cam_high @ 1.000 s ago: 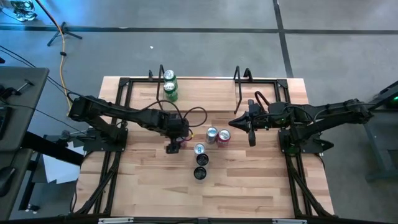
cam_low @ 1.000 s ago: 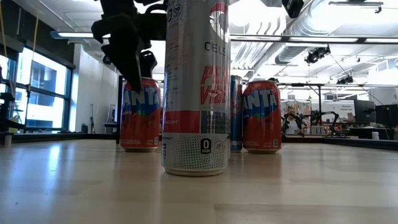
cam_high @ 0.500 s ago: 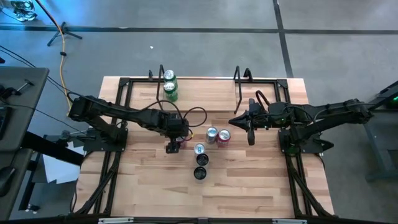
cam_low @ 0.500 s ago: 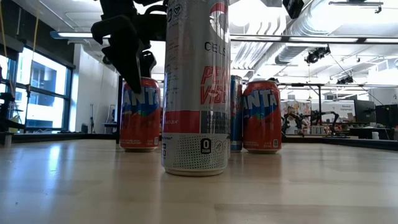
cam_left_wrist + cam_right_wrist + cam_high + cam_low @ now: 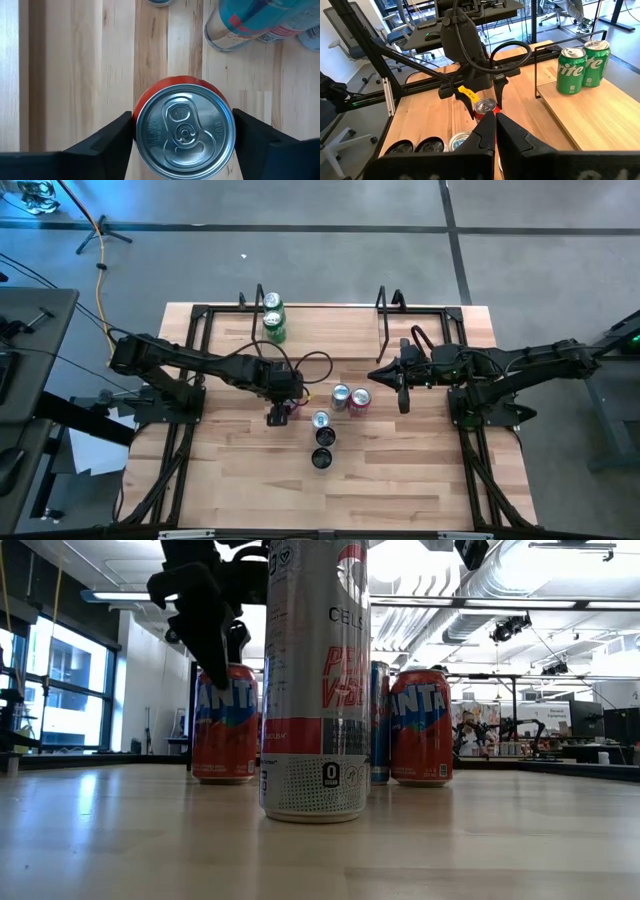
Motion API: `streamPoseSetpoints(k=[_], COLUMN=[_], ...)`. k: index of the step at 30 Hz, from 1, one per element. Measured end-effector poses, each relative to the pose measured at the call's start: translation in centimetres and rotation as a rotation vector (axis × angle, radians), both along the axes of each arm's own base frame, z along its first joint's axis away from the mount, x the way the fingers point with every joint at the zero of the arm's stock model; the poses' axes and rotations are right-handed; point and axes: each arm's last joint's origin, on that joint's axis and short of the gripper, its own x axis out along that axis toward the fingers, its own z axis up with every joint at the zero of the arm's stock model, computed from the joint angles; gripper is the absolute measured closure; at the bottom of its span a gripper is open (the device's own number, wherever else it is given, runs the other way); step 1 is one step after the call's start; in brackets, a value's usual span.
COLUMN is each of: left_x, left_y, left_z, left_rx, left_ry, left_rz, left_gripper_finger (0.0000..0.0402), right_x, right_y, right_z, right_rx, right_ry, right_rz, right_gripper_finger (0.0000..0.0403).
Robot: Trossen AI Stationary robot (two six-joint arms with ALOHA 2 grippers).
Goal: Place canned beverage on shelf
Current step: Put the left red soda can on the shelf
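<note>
High view. Left gripper [image 5: 280, 413] over the tabletop [image 5: 400, 480], pointing down, hiding most of the orange can beneath it. Right gripper [image 5: 404, 402] hangs beside the can cluster: silver-topped can [image 5: 340, 395], red can [image 5: 360, 400], slim can [image 5: 320, 420], two dark cans [image 5: 323, 448]. Shelf [image 5: 330, 330] at the far edge, holding two green cans [image 5: 273, 320] at its left end; its board is hard to separate from the table.

Low view. Tall Celsius can [image 5: 315, 680] fills the centre, top cut off. Orange can [image 5: 225, 725] partly behind it, with a dark finger [image 5: 205, 625] slanting across its upper part.

Left wrist view. Orange can's lid [image 5: 185, 131] sits between both fingers [image 5: 107, 142], which flank its sides at or very near touching; contact cannot be confirmed, and the can stands on the table.

Right wrist view. Right gripper's fingers [image 5: 485, 132] pressed together, holding nothing. Beyond, the left gripper straddles the orange can; green cans stand on the shelf.
</note>
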Motion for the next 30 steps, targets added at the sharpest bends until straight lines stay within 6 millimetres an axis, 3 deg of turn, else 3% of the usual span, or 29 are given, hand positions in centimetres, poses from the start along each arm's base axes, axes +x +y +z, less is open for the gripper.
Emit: streamPoseSetpoints(k=[6, 10, 16, 19, 24, 30], left_x=[-1.3, -1.5, -1.0, -0.6, 0.4, 2.5], left_y=[0.7, 2.1, 5.0, 7.2, 11.8, 16.7], left_z=[1.5, 6.3, 15.2, 18.0, 19.2, 15.8], left_rx=[0.014, 0.02, 0.103, 0.162, 0.209, 0.203], left_ry=[0.049, -0.076, -0.371, -0.45, -0.452, -0.327], left_rz=[-0.036, 0.022, 0.17, 0.244, 0.371, 0.475], left_gripper_finger=[0.0172, 0.0174, 0.0174, 0.0175, 0.0175, 0.0175], right_x=[0.0, 0.0, 0.2, 0.3, 0.4, 0.9], right_y=[0.0, -0.1, -0.3, -0.3, -0.3, -0.3], right_z=[0.0, 0.0, -0.1, -0.2, -0.3, -0.5], right_rx=[0.0, -0.013, -0.033, -0.036, -0.014, 0.009], right_ry=[0.0, -0.002, 0.005, 0.004, 0.008, 0.004], right_rz=[0.002, -0.037, -0.111, -0.121, -0.139, -0.148], right_gripper_finger=[0.0402, 0.0402, 0.0402, 0.0402, 0.0402, 0.0402])
